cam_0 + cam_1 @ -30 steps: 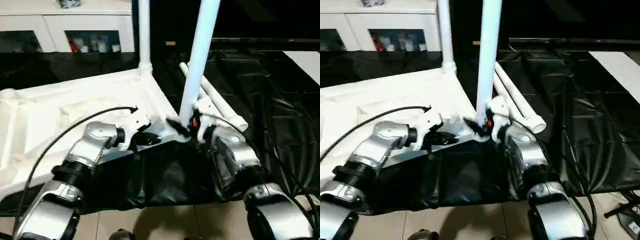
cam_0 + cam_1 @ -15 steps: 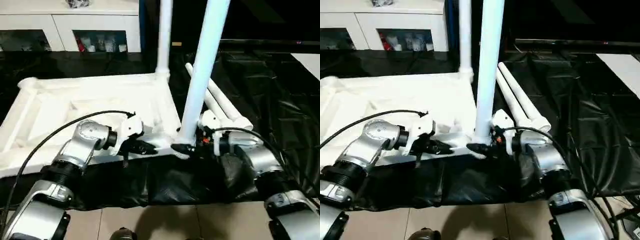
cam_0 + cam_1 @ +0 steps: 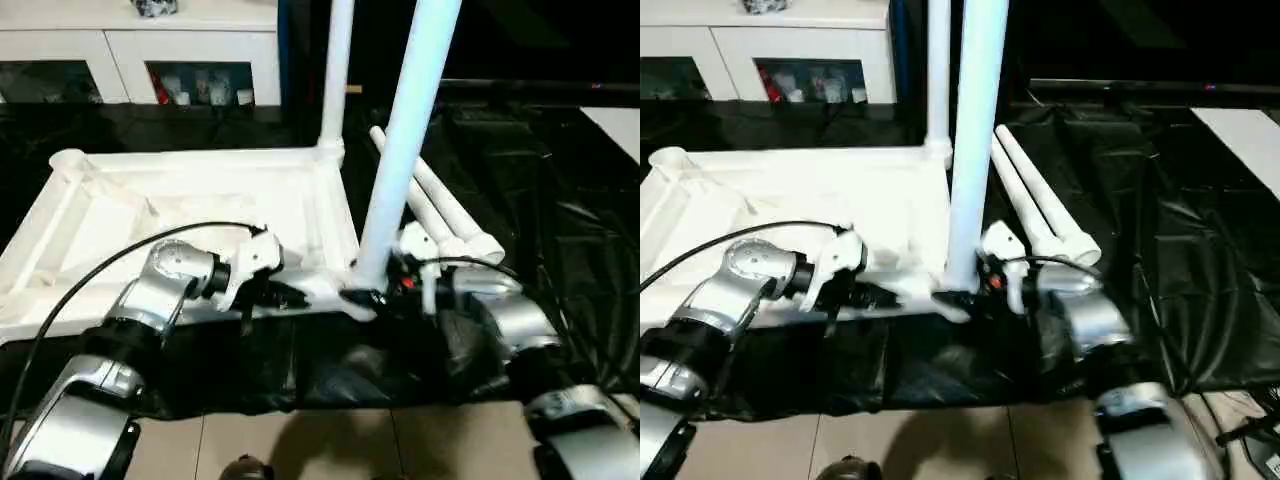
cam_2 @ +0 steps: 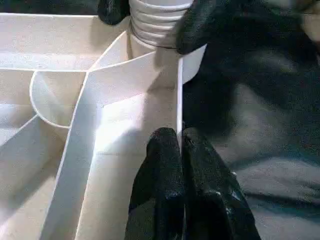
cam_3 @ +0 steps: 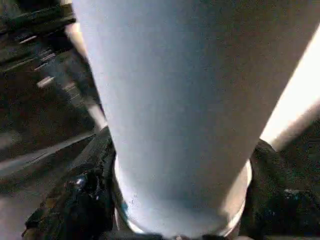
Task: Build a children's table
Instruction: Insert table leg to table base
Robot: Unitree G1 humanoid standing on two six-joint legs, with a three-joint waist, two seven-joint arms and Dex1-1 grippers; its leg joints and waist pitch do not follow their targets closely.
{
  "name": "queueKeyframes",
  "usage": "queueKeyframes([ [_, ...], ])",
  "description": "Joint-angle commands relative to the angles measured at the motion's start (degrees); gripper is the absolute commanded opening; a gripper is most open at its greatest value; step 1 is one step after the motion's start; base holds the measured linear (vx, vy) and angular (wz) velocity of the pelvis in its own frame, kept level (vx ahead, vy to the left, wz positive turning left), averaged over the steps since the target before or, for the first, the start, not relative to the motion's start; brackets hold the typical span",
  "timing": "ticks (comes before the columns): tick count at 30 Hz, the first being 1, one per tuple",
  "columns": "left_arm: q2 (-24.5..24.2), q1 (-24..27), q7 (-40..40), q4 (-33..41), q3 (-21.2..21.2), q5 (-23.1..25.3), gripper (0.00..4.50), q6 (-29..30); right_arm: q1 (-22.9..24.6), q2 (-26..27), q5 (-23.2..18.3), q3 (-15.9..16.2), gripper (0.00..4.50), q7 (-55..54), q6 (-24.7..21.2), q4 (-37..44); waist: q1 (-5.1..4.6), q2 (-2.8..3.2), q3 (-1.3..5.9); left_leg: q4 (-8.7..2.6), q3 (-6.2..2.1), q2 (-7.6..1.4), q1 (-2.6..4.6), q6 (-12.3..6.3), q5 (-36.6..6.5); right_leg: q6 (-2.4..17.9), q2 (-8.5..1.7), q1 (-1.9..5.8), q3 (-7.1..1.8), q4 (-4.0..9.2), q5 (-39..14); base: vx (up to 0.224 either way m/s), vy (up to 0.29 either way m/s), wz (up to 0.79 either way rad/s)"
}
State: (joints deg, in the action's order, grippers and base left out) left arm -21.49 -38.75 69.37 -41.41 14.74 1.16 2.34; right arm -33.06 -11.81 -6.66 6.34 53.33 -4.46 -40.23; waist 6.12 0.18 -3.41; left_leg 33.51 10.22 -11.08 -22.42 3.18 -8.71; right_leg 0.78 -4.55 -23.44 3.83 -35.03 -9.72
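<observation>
We have the white ribbed plastic tabletop [image 3: 200,215] lying upside down on the black sheet [image 3: 540,200], so its round corner sockets face up to take legs. Our left gripper [image 4: 181,170] has its two black fingers pinched together on the thin edge wall near the front right corner, which we judge steadies the top. Our right gripper [image 3: 368,298] is clamped round the base of the long white tubular leg [image 3: 405,140], holding it upright in that corner socket, probably to seat it. Another leg [image 3: 335,80] already stands in the far corner. Two spare legs [image 3: 440,205] lie just beside the tabletop, within reach.
</observation>
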Motion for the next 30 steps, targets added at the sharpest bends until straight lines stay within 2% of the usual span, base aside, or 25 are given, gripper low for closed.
queueKeyframes([
  [1, 2.3, -2.2, -3.9, 1.1, -1.5, -0.7, 0.00, 0.7, -1.5, 2.6, 0.1, 0.0, 2.75, -4.7, 0.0, -2.0, -0.19, 0.25, 4.04, -4.30, -0.82, -2.30, 1.78, 1.46, -18.5, 11.7, -4.26, 2.40, -2.52, 4.61, -19.0, 0.000, 0.000, 0.00],
  [3, 4.3, -2.4, -10.1, 1.3, -2.3, 0.4, 0.00, 2.6, -3.4, 6.3, 1.6, -1.2, 2.75, -15.0, 1.3, -6.4, -0.86, 0.18, 3.97, -4.44, -0.88, -2.26, 1.59, 2.03, -18.6, 11.7, -4.19, 2.29, -2.59, 4.56, -18.7, 0.000, 0.000, 0.00],
  [4, 4.9, -2.4, -12.2, 1.6, -2.4, 0.9, 0.00, 3.3, -4.1, 7.7, 2.1, -1.6, 2.75, -18.3, 1.8, -7.8, -1.30, 0.16, 4.12, -4.39, -0.97, -2.12, 1.48, 2.32, -18.3, 11.7, -4.24, 2.48, -2.51, 4.44, -18.6, 0.000, 0.000, 0.00],
  [6, 7.0, -1.9, -17.8, 3.5, -2.6, 1.7, 0.00, 5.9, -5.8, 10.9, 2.8, -2.6, 2.75, -25.8, 2.7, -11.2, -1.57, 0.20, 4.08, -4.31, -0.88, -2.03, 1.57, 2.07, -18.1, 11.3, -4.11, 2.43, -2.54, 4.66, -18.5, 0.000, 0.000, 0.00],
  [8, 9.0, -1.1, -21.4, 5.4, -2.6, 2.4, 0.00, 7.3, -6.9, 13.3, 2.8, -3.3, 2.75, -29.2, 3.6, -13.2, -1.57, 0.12, 4.14, -4.26, -0.76, -2.03, 1.65, 1.45, -17.0, 11.4, -4.01, 2.45, -2.61, 4.61, -16.9, 0.000, 0.000, 0.00],
  [11, 10.2, -0.3, -22.4, 6.7, -2.3, 2.7, 0.00, 7.4, -7.1, 14.3, 3.5, -2.6, 2.75, -29.1, 5.3, -13.6, -1.40, 0.26, 4.31, -4.13, -0.58, -2.03, 1.45, 0.37, -14.9, 12.0, -3.79, 2.69, -2.57, 4.27, -12.5, 0.000, 0.000, 0.00],
  [12, 10.5, 0.0, -22.6, 6.8, -1.9, 3.0, 0.00, 6.6, -7.1, 14.5, 3.8, -2.6, 2.75, -29.6, 6.0, -13.8, -1.41, -0.21, 4.37, -4.10, -0.52, -2.00, 1.30, -0.08, -14.1, 12.2, -3.71, 2.85, -2.54, 4.10, -10.9, 0.000, 0.000, 0.00],
  [13, 10.8, 0.4, -22.4, 6.9, -1.5, 3.0, 0.00, 5.8, -7.2, 14.7, 3.6, -2.9, 2.75, -29.5, 6.7, -14.2, -1.34, -0.09, 4.38, -4.06, -0.53, -2.01, 1.33, -0.27, -13.8, 12.3, -3.74, 2.87, -2.54, 3.98, -10.4, 0.000, 0.000, 0.00],
  [14, 11.0, 0.6, -22.2, 6.9, -1.3, 3.0, 0.00, 5.3, -7.4, 14.8, 3.4, -3.3, 3.31, -29.5, 7.1, -14.6, -1.32, 0.03, 4.37, -4.00, -0.45, -1.97, 1.37, -0.57, -13.7, 12.3, -3.76, 2.81, -2.56, 4.04, -10.1, 0.000, 0.000, 0.00],
  [16, 10.6, 1.4, -21.5, 7.4, -0.5, 3.1, 0.00, 4.4, -7.8, 14.7, 2.9, -4.2, 3.31, -28.0, 8.8, -15.4, -1.33, 0.27, 4.24, -4.08, -0.46, -1.98, 1.43, -0.59, -15.0, 12.2, -3.82, 2.76, -2.60, 4.26, -11.8, 0.000, 0.000, 0.00],
  [18, 10.1, 1.9, -20.6, 7.5, -0.4, 2.9, 0.00, 3.2, -8.0, 14.0, 2.7, -4.6, 3.63, -26.7, 10.1, -15.6, -1.47, 0.15, 4.20, -4.20, -0.52, -2.11, 1.44, -0.43, -16.1, 11.9, -3.86, 2.77, -2.59, 4.35, -12.8, 0.000, 0.000, 0.00],
  [21, 9.4, 2.7, -18.7, 7.0, -0.6, 2.3, 0.00, 0.9, -7.9, 12.3, 2.3, -4.7, 3.75, -24.2, 11.0, -14.9, -1.59, 0.26, 4.16, -4.23, -0.52, -2.12, 1.59, -0.43, -17.1, 11.6, -3.80, 2.63, -2.65, 4.47, -14.0, 0.000, 0.000, 0.00],
  [24, 7.5, 3.6, -14.7, 6.1, -0.4, 1.7, 0.00, -1.3, -6.1, 9.2, 2.0, -3.0, 3.75, -16.3, 11.3, -11.7, -1.40, 0.14, 4.26, -4.10, -0.44, -2.12, 1.44, -1.33, -15.8, 12.1, -3.66, 2.89, -2.66, 4.21, -11.3, 0.000, 0.000, 0.00],
  [25, 6.4, 3.8, -12.3, 5.4, -0.2, 1.5, 0.00, -2.8, -4.7, 7.4, 2.0, -1.5, 3.75, -11.5, 11.1, -9.7, -1.29, 0.04, 4.24, -4.05, -0.39, -2.09, 1.41, -1.77, -15.4, 12.3, -3.65, 2.93, -2.63, 4.20, -10.8, 0.000, 0.000, 0.00],
  [27, 5.2, 4.0, -10.1, 5.0, -0.1, 1.2, 0.00, -3.8, -3.4, 5.4, 2.1, -0.4, 3.75, -6.9, 10.8, -8.1, -0.82, 0.04, 4.19, -3.99, -0.27, -2.19, 1.42, -2.25, -15.3, 12.2, -3.68, 2.94, -2.62, 4.20, -11.3, 0.000, 0.000, 0.00],
  [29, 4.3, 4.1, -8.6, 4.9, 0.0, 0.9, 0.00, -4.0, -2.5, 4.1, 1.9, 0.2, 3.75, -4.1, 10.2, -7.2, -0.79, -0.06, 4.06, -4.13, -0.31, -2.22, 1.50, -2.01, -16.1, 12.0, -3.57, 2.92, -2.49, 4.38, -13.3, 0.000, 0.000, 0.00],
  [30, 3.4, 4.1, -7.1, 5.0, -0.1, 0.7, 0.00, -4.3, -1.8, 2.7, 1.9, 0.5, 3.75, -1.5, 9.9, -6.7, -0.80, 0.07, 3.97, -4.17, -0.32, -2.34, 1.61, -1.77, -17.3, 11.9, -3.72, 2.67, -2.59, 4.47, -14.8, 0.000, 0.000, 0.00],
])
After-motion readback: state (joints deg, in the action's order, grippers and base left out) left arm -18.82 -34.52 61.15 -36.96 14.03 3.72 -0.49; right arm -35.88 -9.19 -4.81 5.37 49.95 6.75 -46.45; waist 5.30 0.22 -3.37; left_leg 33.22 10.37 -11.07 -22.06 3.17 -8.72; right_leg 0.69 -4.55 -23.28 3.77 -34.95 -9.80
